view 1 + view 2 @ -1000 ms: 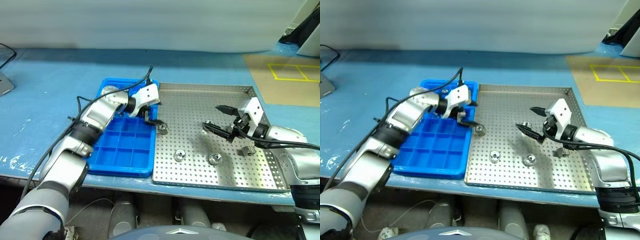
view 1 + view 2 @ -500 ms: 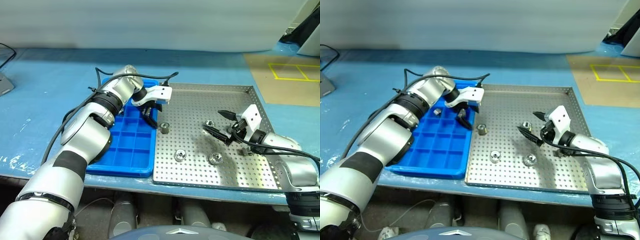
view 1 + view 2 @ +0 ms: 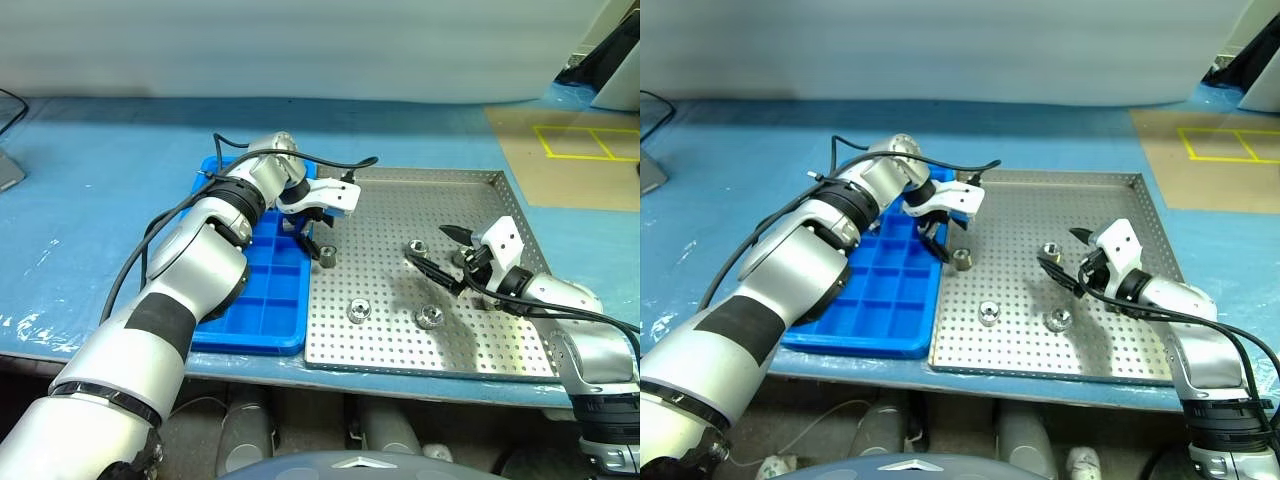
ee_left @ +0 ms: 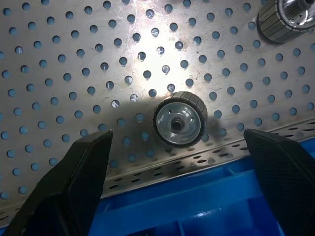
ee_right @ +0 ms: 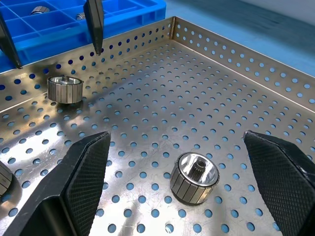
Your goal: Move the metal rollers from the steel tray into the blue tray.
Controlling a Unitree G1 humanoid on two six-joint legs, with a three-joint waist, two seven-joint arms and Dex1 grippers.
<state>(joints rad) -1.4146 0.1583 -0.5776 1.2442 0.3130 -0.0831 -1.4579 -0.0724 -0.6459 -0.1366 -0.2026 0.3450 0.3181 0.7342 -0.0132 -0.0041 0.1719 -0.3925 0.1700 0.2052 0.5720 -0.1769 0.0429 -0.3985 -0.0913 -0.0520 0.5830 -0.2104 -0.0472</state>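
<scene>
The steel tray (image 3: 420, 176) holds several metal rollers. One roller (image 3: 326, 253) lies by the tray's left rim, and my left gripper (image 3: 311, 238) hangs open right above it, pointing down. In the left wrist view this roller (image 4: 179, 125) sits centred ahead of the two spread fingers (image 4: 64, 187). My right gripper (image 3: 430, 248) is open and low over the tray's middle right, with a roller (image 5: 195, 183) just ahead between its fingers (image 5: 74, 187). Two more rollers (image 3: 360, 310) (image 3: 430, 316) lie nearer the front. The blue tray (image 3: 250, 300) lies left of the steel tray, with rollers (image 5: 37, 10) in its far compartments.
Both trays rest on a blue-covered table (image 3: 90, 200). The steel tray's raised rim (image 4: 162, 169) runs between the near roller and the blue tray. A brown board with yellow tape (image 3: 580, 150) lies at the far right.
My left gripper has sunk a little and tipped downward above the roller by the left rim. The right gripper has sunk a little.
</scene>
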